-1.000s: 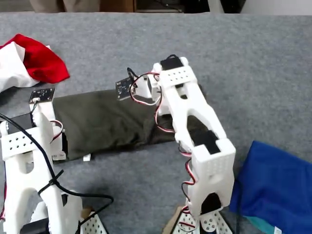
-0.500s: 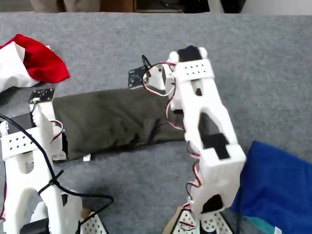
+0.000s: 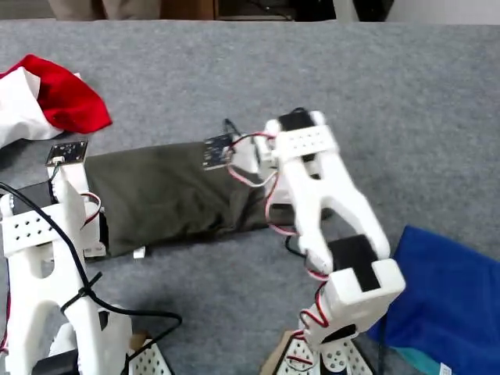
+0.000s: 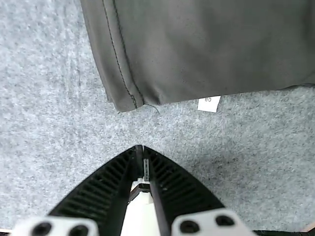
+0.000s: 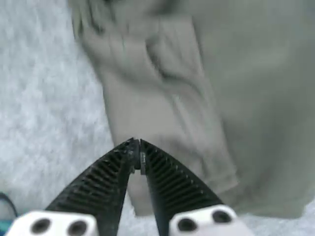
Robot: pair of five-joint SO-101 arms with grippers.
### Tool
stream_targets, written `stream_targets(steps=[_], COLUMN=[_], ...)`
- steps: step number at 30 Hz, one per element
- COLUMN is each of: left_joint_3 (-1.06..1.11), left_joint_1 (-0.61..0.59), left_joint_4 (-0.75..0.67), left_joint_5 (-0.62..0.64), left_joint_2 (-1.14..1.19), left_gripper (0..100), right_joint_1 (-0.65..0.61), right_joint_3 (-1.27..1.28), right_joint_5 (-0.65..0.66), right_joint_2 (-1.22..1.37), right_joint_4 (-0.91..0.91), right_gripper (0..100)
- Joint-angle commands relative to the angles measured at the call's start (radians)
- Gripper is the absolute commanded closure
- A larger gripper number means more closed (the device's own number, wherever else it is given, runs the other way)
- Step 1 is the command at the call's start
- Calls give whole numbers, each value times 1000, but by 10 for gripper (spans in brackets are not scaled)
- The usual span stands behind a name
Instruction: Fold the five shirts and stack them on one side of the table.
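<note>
An olive shirt (image 3: 164, 191) lies folded into a long strip across the middle of the grey table. My right arm (image 3: 312, 180) reaches over its right end. My right gripper (image 5: 137, 143) is shut, its tips just above the shirt's folded end (image 5: 162, 98), with no cloth pinched between them. My left gripper (image 4: 140, 148) is shut over bare table, a short way off the shirt's left corner (image 4: 128, 101), near the white tag (image 4: 209, 103). My left arm (image 3: 47, 242) stands at the front left.
A red shirt (image 3: 66, 98) and a white one (image 3: 19, 113) lie crumpled at the back left. A blue shirt (image 3: 449, 301) lies at the front right beside the right arm's base, a teal edge (image 3: 414, 361) under it. The grey table (image 3: 406, 101) stretches away at the back right.
The right arm swung toward the back right, then came back forward over the olive shirt's right end. The left arm and the shirts have not moved.
</note>
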Motion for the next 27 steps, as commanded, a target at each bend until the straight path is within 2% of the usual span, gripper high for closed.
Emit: stream_targets(steps=[1,6,10,13,18,22,27], left_joint_3=[-12,-12,-12,-12,-12,-23,-126], left_joint_1=[-6,-6,-8,-8,-8,-6,-38], left_joint_4=[5,8,9,9,9,3,31], left_joint_5=[-9,-9,-9,-9,-9,-9,31], left_joint_2=[-27,-27,-27,-27,-27,-25,-19], left_gripper=[979,979,979,979,979,976,822], right_joint_1=[-104,-199,-200,-199,-203,-150,-47], right_joint_3=[-1,-1,-38,-117,-226,-309,-516], right_joint_5=[-77,-135,-157,-170,-166,-164,-169], right_joint_2=[-1,74,173,234,249,249,223], right_joint_4=[-63,-160,-235,-222,-106,5,242], right_gripper=[992,992,992,992,992,991,992])
